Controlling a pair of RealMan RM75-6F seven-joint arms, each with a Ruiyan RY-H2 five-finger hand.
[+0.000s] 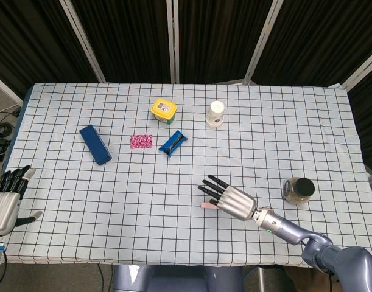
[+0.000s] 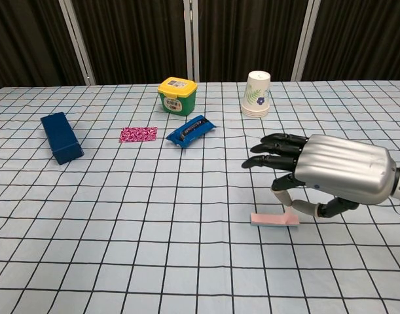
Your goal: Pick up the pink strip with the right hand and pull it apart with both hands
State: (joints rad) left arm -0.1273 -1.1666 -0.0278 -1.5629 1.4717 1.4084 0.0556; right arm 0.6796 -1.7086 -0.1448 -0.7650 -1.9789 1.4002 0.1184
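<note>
Slippage is the risk: the right hand hovers at lower right of the chest view, fingers extended and apart, thumb just touching the right end of the pink strip (flat on the cloth). A thin strip could skid away. Left hand waits open at lower left.

Glossy ribbed metal right hand over matt cloth tablecloth.
</note>
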